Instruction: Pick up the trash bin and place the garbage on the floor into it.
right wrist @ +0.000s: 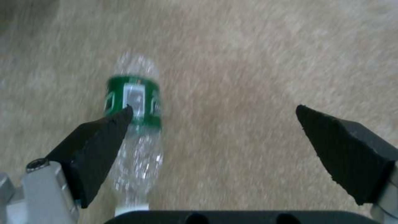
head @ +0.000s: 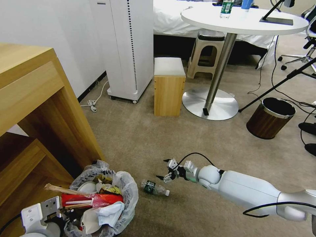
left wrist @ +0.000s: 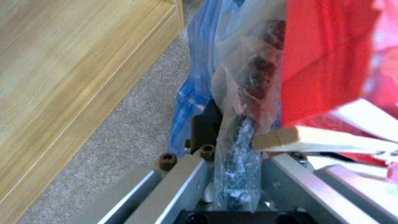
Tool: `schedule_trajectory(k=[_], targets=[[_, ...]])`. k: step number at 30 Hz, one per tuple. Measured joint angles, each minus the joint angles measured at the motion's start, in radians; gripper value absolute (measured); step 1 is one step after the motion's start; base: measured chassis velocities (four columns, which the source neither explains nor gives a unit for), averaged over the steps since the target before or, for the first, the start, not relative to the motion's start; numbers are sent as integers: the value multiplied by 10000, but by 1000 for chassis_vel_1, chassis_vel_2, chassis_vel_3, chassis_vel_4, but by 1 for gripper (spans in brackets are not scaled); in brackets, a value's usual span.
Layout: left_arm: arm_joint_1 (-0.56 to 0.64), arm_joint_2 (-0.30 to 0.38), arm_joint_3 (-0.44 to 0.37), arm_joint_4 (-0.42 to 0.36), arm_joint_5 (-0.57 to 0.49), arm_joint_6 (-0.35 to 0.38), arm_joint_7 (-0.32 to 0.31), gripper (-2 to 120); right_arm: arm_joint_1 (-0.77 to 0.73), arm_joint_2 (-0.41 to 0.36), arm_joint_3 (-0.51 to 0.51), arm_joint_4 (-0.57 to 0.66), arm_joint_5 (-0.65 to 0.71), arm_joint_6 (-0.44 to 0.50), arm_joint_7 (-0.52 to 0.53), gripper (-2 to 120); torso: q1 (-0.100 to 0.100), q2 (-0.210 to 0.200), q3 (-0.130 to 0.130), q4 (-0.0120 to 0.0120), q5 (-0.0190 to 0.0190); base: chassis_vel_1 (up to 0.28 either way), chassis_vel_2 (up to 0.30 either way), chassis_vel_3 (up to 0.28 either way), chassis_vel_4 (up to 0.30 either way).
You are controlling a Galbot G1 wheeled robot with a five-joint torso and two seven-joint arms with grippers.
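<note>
The trash bin (head: 126, 192), lined with a crinkly whitish bag, stands low on the left of the head view. It holds red wrappers (head: 98, 199), a wooden stick (head: 62, 190) and crumpled white paper (head: 108, 210). My left gripper (head: 62, 215) is shut on the bin's near rim. The left wrist view shows the dark, bag-covered rim (left wrist: 238, 174) clamped in my left gripper (left wrist: 244, 146). A green-label bottle (head: 154, 188) lies on the beige carpet just right of the bin. My right gripper (head: 166, 169) hovers open above it. In the right wrist view the bottle (right wrist: 135, 124) lies beside one finger (right wrist: 99, 146) of my right gripper (right wrist: 213, 109).
A wooden desk (head: 39, 108) stands close to the bin's left. Farther back are a small wooden stool (head: 169, 87), a round table's metal base (head: 210, 103), a brown wood-look bin (head: 270, 117) and a white appliance (head: 126, 49) with a cable (head: 93, 105). Open carpet lies around the bottle.
</note>
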Motion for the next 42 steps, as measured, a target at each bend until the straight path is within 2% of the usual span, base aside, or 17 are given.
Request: schedule_trajectory(k=[2, 8, 14, 23, 35, 42], targets=[[3, -129, 97, 31, 224, 5, 78, 0, 223, 163, -166, -282, -72, -205, -175, 100, 0, 0, 0, 0, 0, 0, 0, 0, 0], [-26, -272, 243, 84, 479, 5, 192, 0, 308, 678, -277, -1149, -265, 29, -234, 100, 0, 0, 0, 0, 1, 0, 0, 0, 0], [-71, -398, 369, 217, 676, 9, 255, 0, 148, 1522, -379, -1767, -279, 131, -35, 100, 0, 0, 0, 2, 2, 0, 0, 0, 0], [-113, -421, 400, 296, 755, 12, 283, 0, 80, 1948, -601, -1801, -111, 14, 32, 100, 0, 0, 0, 2, 0, 0, 0, 0, 0], [-214, -477, 612, 403, 868, 12, 296, 0, -503, 2981, -829, -2778, -372, 207, 193, 100, 0, 0, 0, 1, 1, 0, 0, 0, 0], [-280, -410, 623, 448, 826, 2, 303, 0, -551, 2980, -848, -3059, -556, 442, 123, 100, 0, 0, 0, 1, 1, 0, 0, 0, 0]])
